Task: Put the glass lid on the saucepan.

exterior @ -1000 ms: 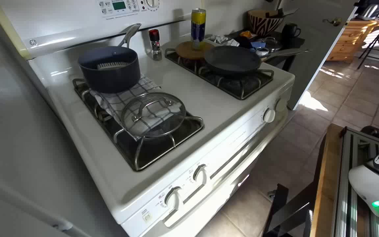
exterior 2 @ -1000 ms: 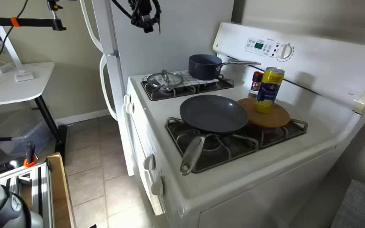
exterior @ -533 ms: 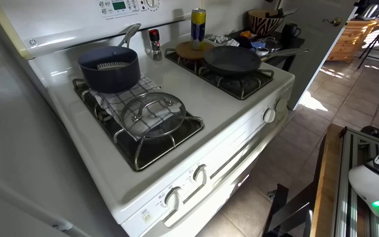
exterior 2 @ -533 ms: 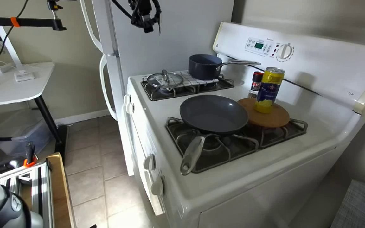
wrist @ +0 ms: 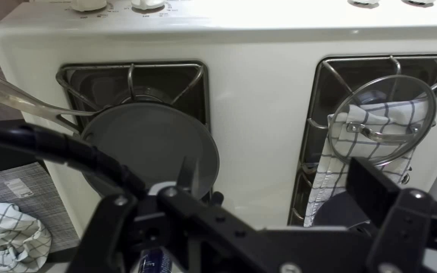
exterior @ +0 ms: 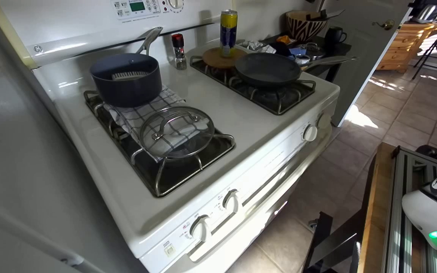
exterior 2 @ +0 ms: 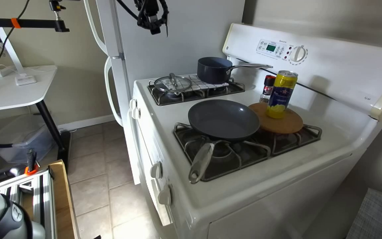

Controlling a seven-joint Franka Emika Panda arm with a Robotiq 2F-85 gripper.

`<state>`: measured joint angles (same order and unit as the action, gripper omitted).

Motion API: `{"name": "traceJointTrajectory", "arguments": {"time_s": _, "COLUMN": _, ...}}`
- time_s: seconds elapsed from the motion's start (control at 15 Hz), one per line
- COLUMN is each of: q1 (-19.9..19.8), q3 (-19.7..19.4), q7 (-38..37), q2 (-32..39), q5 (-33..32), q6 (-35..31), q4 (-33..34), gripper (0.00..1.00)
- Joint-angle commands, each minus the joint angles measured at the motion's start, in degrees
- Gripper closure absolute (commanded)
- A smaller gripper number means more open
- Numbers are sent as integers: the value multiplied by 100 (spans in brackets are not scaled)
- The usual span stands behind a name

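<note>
The glass lid (exterior: pixel 177 132) lies handle-up, partly over the checkered cloth (exterior: pixel 139 117), near the front corner of the counter (exterior: pixel 218 100) on the refrigerator (exterior 2: pixel 184 36) side. The long axis of its metal handle (wrist: pixel 385 137) runs nearly parallel to the front edge, one end toward the refrigerator. Behind it, the saucepan (exterior: pixel 127 89) sits on the same cloth near the back corner, its long handle (exterior: pixel 151 38) pointing toward the back edge. In the wrist view, the tool (wrist: pixel 271 163) has its fingers (wrist: pixel 370 185) spread wide.

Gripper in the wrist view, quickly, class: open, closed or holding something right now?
Gripper: open, jaws spread wide apart, holding nothing.
</note>
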<state>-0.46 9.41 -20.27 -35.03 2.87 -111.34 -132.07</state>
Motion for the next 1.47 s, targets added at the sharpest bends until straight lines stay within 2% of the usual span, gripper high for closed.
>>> {"name": "traceJointTrajectory", "arguments": {"time_s": 0.0, "q1": 25, "q3": -20, "q7": -11, "q2": 7, "q5": -16, "q6": 12, "q4": 13, "gripper": 0}}
{"name": "traceJointTrajectory", "arguments": {"time_s": 0.6, "q1": 25, "q3": -20, "q7": -11, "q2": 7, "q5": -16, "q6": 12, "q4": 13, "gripper": 0}}
{"name": "traceJointTrajectory", "arguments": {"time_s": 0.87, "q1": 312, "q3": 78, "q7": 17, "q2": -493, "q5": 250, "q6": -808, "q4": -711, "gripper": 0}}
{"name": "traceJointTrajectory", "arguments": {"time_s": 1.0, "q1": 547, "q3": 18, "q7": 421, "q2": -367, "q5": 395, "q6": -1422, "q4": -842, "gripper": 0}}
{"name": "traceJointTrajectory", "arguments": {"time_s": 1.2, "q1": 692, "q3": -120, "q7": 937, "q2": -142, "q5": 380, "q6": -2070, "q4": -938, "gripper": 0}}
{"name": "traceJointTrajectory", "arguments": {"time_s": 1.27, "q1": 573, "q3": 40, "q7": 600, "q2": -191, "q5": 278, "q6": -1710, "q4": -790, "gripper": 0}}
{"name": "traceJointTrajectory", "arguments": {"time_s": 1.4, "q1": 598, "q3": -27, "q7": 791, "q2": -123, "q5": 281, "q6": -1924, "q4": -839, "gripper": 0}}
